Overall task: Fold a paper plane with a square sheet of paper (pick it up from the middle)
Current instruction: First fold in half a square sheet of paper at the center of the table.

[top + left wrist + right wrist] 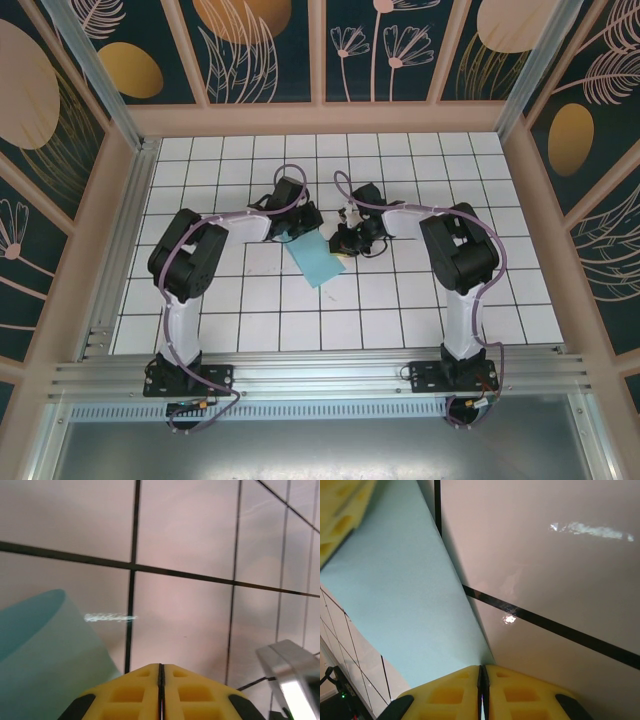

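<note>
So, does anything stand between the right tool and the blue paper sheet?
Nothing visible does. The right tool is at the paper sheet itself: its nearly closed fingers meet the sheet's edge and seem to pinch it. Beside them is bare tile.

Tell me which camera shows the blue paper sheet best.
Top external: it shows nearly the whole sheet of paper, outline and all. Left wrist catches a curled part; right wrist, a close slanted stretch running into its nearly shut jaws.
</note>
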You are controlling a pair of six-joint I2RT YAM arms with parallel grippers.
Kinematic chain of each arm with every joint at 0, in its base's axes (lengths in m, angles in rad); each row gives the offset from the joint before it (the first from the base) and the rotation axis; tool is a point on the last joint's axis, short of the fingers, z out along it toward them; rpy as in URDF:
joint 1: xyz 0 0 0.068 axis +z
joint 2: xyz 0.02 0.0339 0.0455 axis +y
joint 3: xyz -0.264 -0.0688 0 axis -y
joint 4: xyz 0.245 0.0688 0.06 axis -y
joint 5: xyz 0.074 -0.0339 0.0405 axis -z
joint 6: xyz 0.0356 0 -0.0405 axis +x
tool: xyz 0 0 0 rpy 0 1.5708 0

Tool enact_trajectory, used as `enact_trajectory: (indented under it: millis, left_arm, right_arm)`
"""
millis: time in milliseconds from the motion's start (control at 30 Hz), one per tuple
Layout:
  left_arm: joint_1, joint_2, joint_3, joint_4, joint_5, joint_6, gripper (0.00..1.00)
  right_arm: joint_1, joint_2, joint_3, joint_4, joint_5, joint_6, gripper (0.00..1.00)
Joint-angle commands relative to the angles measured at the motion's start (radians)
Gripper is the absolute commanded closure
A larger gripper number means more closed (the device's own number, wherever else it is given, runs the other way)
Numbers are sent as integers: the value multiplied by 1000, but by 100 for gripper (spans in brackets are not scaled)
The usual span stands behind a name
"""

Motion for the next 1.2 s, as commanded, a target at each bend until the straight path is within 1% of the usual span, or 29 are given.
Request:
enact_trajectory:
  millis: [0, 133, 267, 333, 667, 933, 1100, 1167]
  left_arm:
    - [-6, 30, 25, -60, -24, -5, 90]
    - [-6, 53, 33, -68, -38, -2, 91]
    - [-1, 77, 65, -133, -115, 19, 91]
    - [2, 84, 67, -143, -135, 24, 91]
    - [56, 106, 109, -149, -149, 28, 91]
    - [107, 130, 148, -151, -139, 43, 90]
    - [135, 148, 193, -201, -197, 60, 90]
    - [143, 146, 222, -218, -203, 73, 91]
  right_arm:
    - [20, 31, -40, -45, 56, 7, 85]
    - [23, 30, -43, -54, 66, 4, 86]
    - [25, 28, -50, -66, 77, -1, 86]
    - [26, 28, -58, -73, 84, -5, 86]
    - [31, 35, -111, -111, 131, -38, 86]
    - [34, 30, -131, -114, 151, -39, 87]
    - [34, 28, -128, -114, 152, -37, 87]
    - [34, 23, -126, -106, 141, -33, 87]
